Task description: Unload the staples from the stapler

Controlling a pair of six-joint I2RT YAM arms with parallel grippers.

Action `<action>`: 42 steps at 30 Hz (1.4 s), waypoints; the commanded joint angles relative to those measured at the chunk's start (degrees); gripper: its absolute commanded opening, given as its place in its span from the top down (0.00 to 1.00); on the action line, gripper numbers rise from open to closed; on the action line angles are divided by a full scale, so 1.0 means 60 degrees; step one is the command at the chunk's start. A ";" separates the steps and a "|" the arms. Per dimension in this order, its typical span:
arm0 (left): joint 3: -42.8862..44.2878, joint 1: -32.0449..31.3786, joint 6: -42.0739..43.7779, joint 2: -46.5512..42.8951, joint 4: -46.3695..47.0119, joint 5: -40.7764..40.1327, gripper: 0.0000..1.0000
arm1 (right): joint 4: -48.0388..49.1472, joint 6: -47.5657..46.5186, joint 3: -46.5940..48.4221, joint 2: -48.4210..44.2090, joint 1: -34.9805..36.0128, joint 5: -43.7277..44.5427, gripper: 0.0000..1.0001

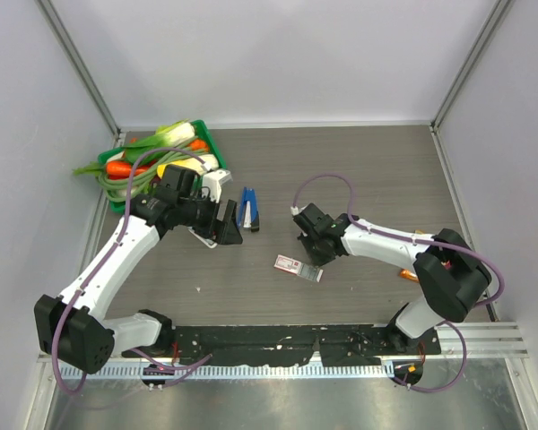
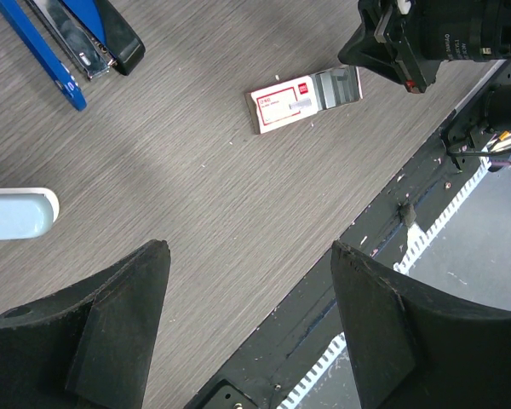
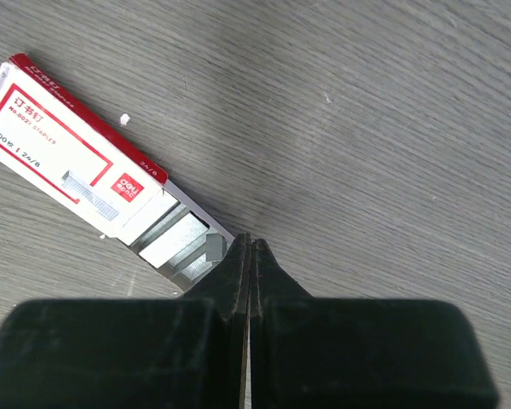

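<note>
The dark-blue stapler (image 1: 248, 209) lies swung open on the table, its silvery rail showing, and it also shows in the left wrist view (image 2: 72, 38). My left gripper (image 1: 228, 225) is open and empty just left of it, above bare table in its own view (image 2: 249, 256). My right gripper (image 1: 315, 259) is shut, tips together (image 3: 249, 242), with nothing visible between them. It rests at the open end of a red-and-white staple box (image 3: 77, 175), whose drawer holds silvery staple strips (image 3: 172, 243). The box also shows in the top view (image 1: 298, 267).
A green tray (image 1: 212, 136) of vegetables stands at the back left. A pale-blue and white oblong (image 2: 15, 213) lies beside my left gripper. A black rail (image 1: 287, 340) runs along the table's near edge. Grey walls stand on three sides.
</note>
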 commanded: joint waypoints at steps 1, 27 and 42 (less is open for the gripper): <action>0.0090 -0.0032 0.0140 -0.0175 0.0133 0.0000 0.20 | 0.0226 0.0158 0.0029 0.0029 0.0030 0.0001 0.99; 0.0017 -0.0047 0.0154 -0.0248 0.0177 0.0014 0.20 | 0.0431 0.0408 -0.0059 -0.0206 0.0118 -0.0717 0.99; -0.0086 -0.0047 0.0257 -0.0234 0.0207 0.0014 0.20 | 0.0196 0.0173 0.0322 -0.0601 0.0132 0.0001 0.99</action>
